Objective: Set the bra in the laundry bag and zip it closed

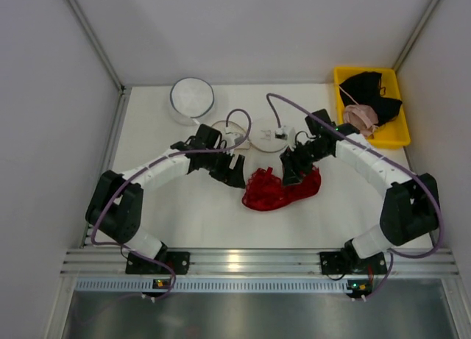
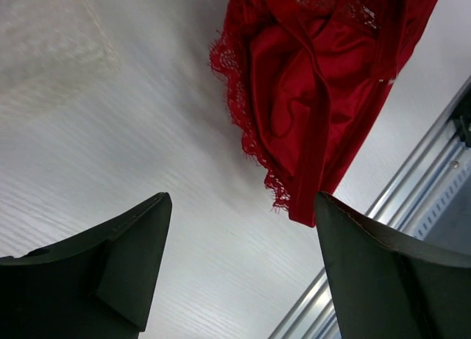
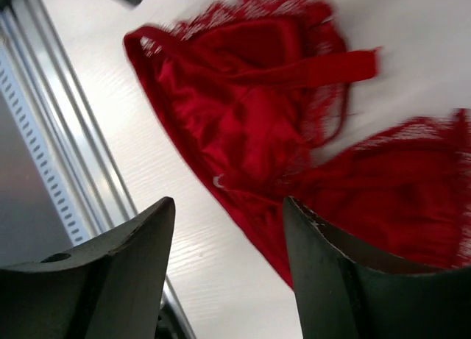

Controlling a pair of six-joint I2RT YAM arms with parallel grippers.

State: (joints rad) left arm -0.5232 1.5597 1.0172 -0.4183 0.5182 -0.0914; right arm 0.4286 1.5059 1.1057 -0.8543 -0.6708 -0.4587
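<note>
Overhead and wrist views of my two arms above the white surface (image 1: pixel 184 214). The bra (image 1: pixel 276 194) lies crumpled and loose near the middle of the surface, outside the laundry bag (image 1: pixel 266 137). My left gripper (image 2: pixel 243 207) is released: its two dark fingers (image 2: pixel 118 265) stand wide apart with bare surface between them. The bra's lace edge lies ahead, nearer the finger on the view's right and apart from both. My right gripper (image 3: pixel 229 207) hangs directly over the bra, likewise released and grasping nothing. Red satin and a strap fill its view ahead of the parted tips, and one finger overlaps the fabric in the picture, though I cannot tell whether it touches. From above, the left gripper sits just beside the bra's left side. A round mesh bag with a dark rim (image 1: pixel 192 96) stands at the far left. A yellow bin (image 1: pixel 394 139) at the far right holds a black garment (image 1: pixel 372 85) and a pale pink bra (image 1: pixel 362 117).
</note>
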